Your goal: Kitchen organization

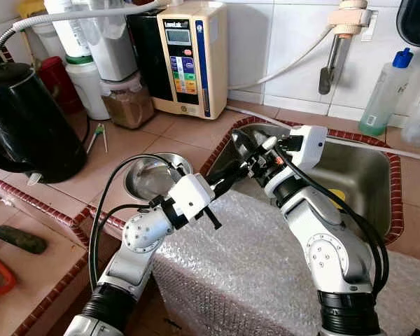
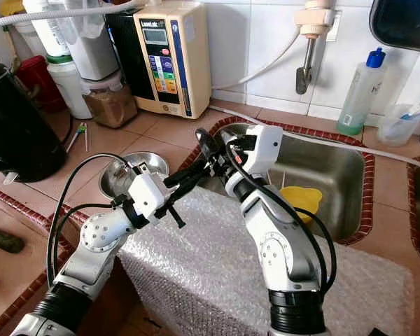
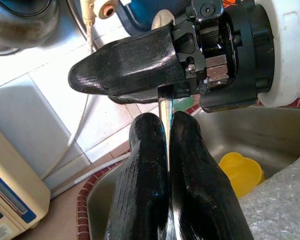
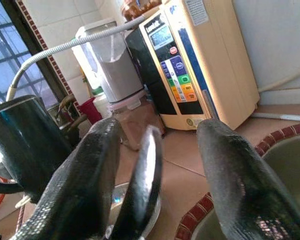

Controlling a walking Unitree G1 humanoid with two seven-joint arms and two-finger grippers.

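Meeting over the sink's point(image 1: 367, 175) left rim, the two hands look set for a handover. The left hand point(image 3: 166, 150) has its fingers pressed together on a thin metal utensil point(image 3: 164, 106), probably a spoon seen edge-on. This holds it roughly level and steady so its free end is offered. The right hand point(image 4: 160, 165) is spread on either side of that end, not yet closed. A steel bowl point(image 1: 150, 178) sits on the counter point(image 1: 126, 143) at their 9 o'clock. The basin, with a yellow item point(image 2: 301, 199), lies at 3 o'clock, and bubble wrap point(image 1: 245, 259) at 6.
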